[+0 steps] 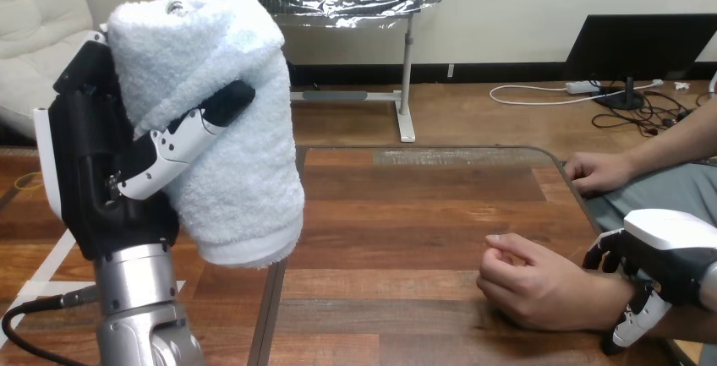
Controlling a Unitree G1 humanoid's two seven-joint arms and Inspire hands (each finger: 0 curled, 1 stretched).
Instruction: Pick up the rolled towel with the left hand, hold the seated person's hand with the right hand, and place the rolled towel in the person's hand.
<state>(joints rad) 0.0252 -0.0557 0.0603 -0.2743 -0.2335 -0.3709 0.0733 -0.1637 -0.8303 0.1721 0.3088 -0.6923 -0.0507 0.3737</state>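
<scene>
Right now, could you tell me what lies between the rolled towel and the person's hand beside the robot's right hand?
In the head view, only bare table lies between the rolled towel and the person's nearer hand.

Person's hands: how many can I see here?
2. The farther hand sits at the table's right edge; the nearer hand lies on the table, the robot's right hand curled round its wrist.

left hand [84, 163] – fingers mostly tucked behind the rolled towel [220, 121] | right hand [668, 243] – clipped by the right edge, wrapped over the wrist of the person's nearer hand [533, 286] | person's farther hand [596, 172] – arm runs off the side | table [406, 214] – left end behind towel
</scene>
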